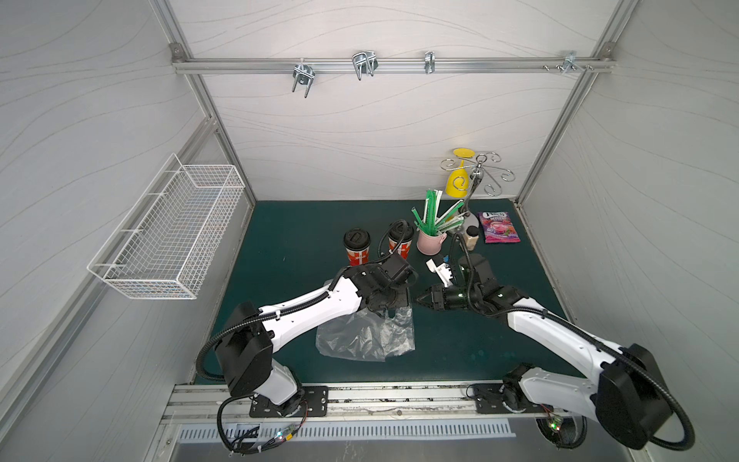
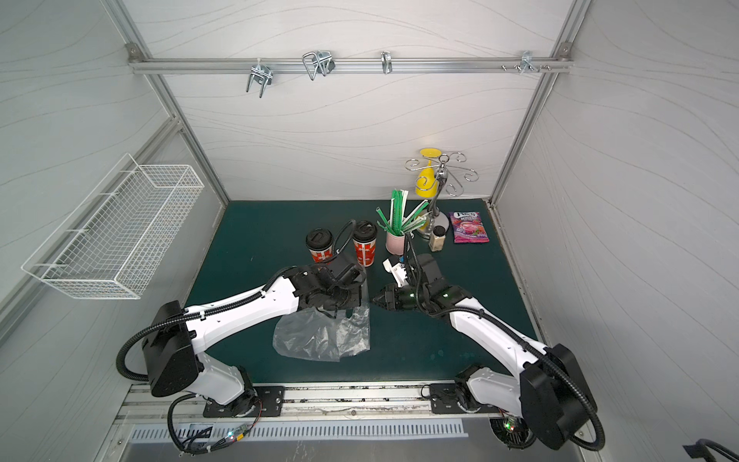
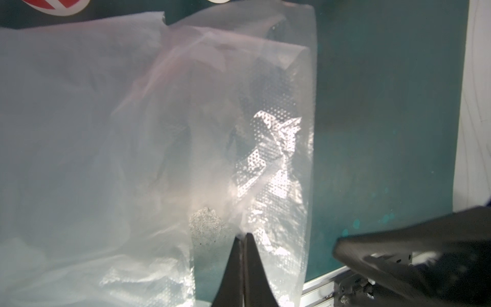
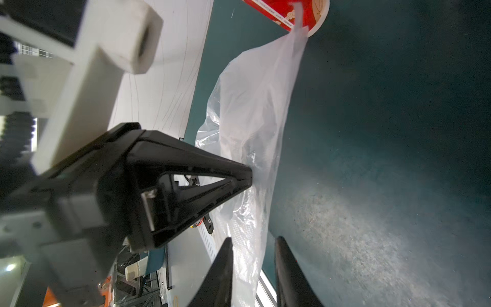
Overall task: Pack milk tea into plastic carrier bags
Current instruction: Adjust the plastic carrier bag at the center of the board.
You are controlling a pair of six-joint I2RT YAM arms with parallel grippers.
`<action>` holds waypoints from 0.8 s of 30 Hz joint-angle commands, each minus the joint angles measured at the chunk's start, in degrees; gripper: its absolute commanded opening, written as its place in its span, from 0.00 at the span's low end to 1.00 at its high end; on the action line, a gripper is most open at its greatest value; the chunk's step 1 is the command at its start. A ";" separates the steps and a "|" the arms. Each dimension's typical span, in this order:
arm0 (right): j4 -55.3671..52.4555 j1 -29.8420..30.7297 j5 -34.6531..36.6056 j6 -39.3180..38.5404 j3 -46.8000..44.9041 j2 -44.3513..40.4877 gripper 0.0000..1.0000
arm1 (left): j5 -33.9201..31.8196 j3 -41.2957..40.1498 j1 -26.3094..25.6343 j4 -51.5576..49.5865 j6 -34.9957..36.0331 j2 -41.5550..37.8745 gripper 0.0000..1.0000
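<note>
The left gripper [image 3: 244, 235] is closed tight on a pinch of the plastic carrier bag [image 1: 360, 336], holding one edge up while the rest lies crumpled on the green surface [image 1: 280, 240] near the front middle. The right gripper [image 4: 253, 239] has its jaws a little apart with the edge of the same film just beyond their tips; nothing is clamped there. One milk tea cup [image 1: 357, 250] and the second milk tea cup [image 2: 364, 248] stand upright behind the bag, outside it, so packing has not begun; the step in hand looks to be opening the bag's mouth.

The main risk is that the right gripper takes both layers of film rather than one. The mouth would then stay sealed when the arms part, and no cup would go in. The film is thin and slick, so a shallow bite could slip out, and a hard pull against the left gripper's pinch could stretch or tear it. The two grippers sit just beside each other, so a small misjudged approach could knock them together. In the right wrist view the bag's far corner reaches close to a cup's base; dragging the bag could nudge that tall cup over.
</note>
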 commanded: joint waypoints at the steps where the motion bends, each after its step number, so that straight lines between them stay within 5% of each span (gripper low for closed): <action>1: 1.57 0.34 1.24 0.00 1.48 1.09 0.28 | 0.61 -0.42 0.52 2.16 -1.40 -1.46 0.00; 24: 4.56 0.12 1.05 -0.60 0.84 4.56 0.20 | 2.32 -1.35 1.57 3.74 -1.40 -2.52 0.00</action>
